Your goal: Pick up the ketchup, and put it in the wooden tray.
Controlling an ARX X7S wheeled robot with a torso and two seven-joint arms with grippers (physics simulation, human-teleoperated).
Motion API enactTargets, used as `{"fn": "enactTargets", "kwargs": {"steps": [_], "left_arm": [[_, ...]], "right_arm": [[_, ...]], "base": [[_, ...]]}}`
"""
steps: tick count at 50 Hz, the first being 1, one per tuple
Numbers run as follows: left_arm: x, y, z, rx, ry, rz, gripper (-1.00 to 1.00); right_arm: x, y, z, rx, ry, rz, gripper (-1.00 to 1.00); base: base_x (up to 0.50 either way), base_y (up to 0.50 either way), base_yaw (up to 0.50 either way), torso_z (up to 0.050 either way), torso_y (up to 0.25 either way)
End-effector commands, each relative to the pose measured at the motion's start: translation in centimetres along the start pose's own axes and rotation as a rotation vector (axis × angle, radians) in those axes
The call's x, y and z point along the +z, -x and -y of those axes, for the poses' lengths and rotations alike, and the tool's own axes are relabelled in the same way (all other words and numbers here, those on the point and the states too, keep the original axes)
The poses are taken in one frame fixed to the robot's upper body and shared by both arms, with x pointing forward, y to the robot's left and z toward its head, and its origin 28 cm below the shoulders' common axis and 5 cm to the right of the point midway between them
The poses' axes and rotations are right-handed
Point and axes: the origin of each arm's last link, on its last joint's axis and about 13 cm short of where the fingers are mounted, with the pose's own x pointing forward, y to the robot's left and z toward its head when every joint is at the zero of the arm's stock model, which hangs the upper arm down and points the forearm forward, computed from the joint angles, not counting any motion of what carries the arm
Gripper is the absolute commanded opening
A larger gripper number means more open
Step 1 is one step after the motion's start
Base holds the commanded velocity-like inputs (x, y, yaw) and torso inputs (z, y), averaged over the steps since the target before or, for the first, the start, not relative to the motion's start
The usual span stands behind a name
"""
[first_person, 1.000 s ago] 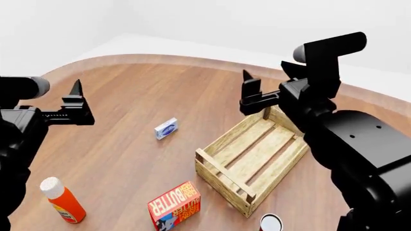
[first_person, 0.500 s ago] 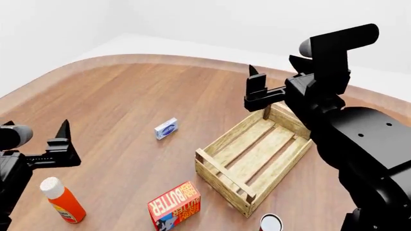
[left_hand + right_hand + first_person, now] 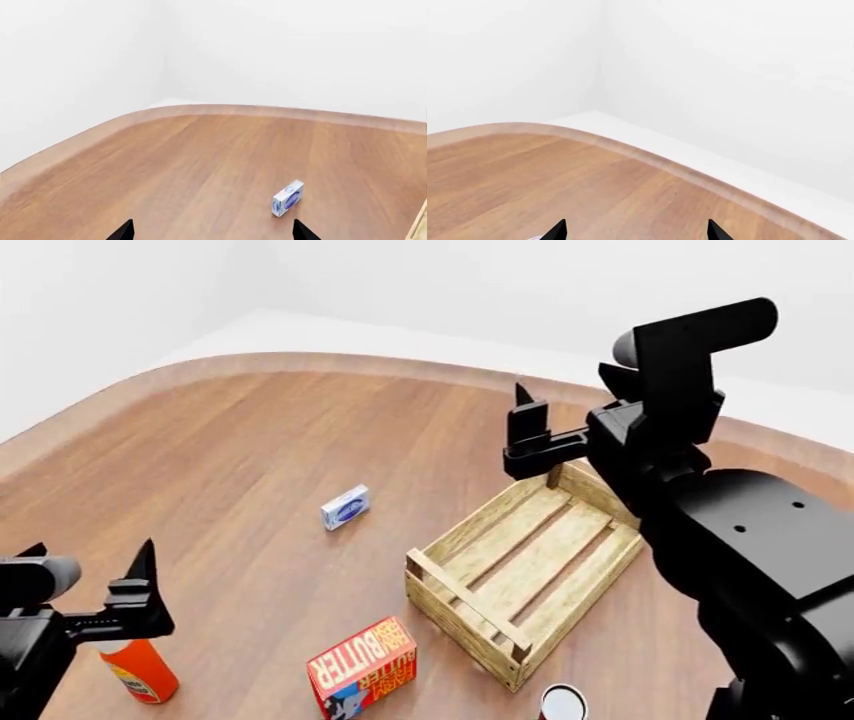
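Note:
The ketchup (image 3: 138, 670) stands upright at the near left of the table. Only its orange-red body and pale label show; my left gripper (image 3: 88, 552) is in front of its cap, open, and I cannot tell if it touches. In the left wrist view the left gripper (image 3: 213, 232) shows two spread fingertips with nothing between them, and the ketchup is out of view. The wooden tray (image 3: 458, 608) sits right of centre with nothing in it. My right gripper (image 3: 531, 412) hovers above the tray's far corner. It is open and empty in the right wrist view (image 3: 637, 231).
A small blue-and-white box (image 3: 346, 507) lies on the table left of the tray and shows in the left wrist view (image 3: 288, 198). A red-and-orange butter box (image 3: 363, 668) stands near the tray's front corner. A short can (image 3: 563, 705) is at the bottom edge.
My left gripper has dropped down and toward the near left, and now covers the ketchup's white cap. The right arm has barely shifted above the tray's far corner.

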Motion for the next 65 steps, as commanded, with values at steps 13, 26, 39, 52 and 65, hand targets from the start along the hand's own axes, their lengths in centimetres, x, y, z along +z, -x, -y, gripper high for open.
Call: {"fn": "enactTargets", "kwargs": {"steps": [13, 26, 39, 52, 65], "left_arm": [[-1.2, 0.8, 0.0, -0.002, 0.014, -0.038, 1.0], [-1.8, 1.2, 0.1, -0.01, 0.019, -0.057, 1.0], [-2.5, 1.4, 0.0, -0.002, 0.015, -0.08, 1.0], [-3.5, 1.3, -0.1, 0.03, 0.015, -0.109, 1.0], [-4.5, 1.2, -0.1, 0.054, 0.02, -0.143, 1.0]], "right_arm": [[-0.2, -0.1, -0.3, -0.004, 0.002, -0.008, 1.0], [-0.2, 0.3, -0.3, -0.007, 0.004, -0.01, 1.0], [-0.3, 0.3, -0.5, -0.006, 0.005, -0.014, 1.0], [-0.2, 0.6, -0.6, -0.002, 0.007, -0.017, 1.0], [-0.2, 0.4, -0.6, -0.006, 0.009, -0.02, 1.0]], "base": [[0.0, 0.0, 0.0, 0.0, 0.0], [0.0, 0.0, 0.0, 0.0, 0.0], [0.0, 0.0, 0.0, 0.0, 0.0], [0.0, 0.0, 0.0, 0.0, 0.0], [0.0, 0.0, 0.0, 0.0, 0.0]]}}
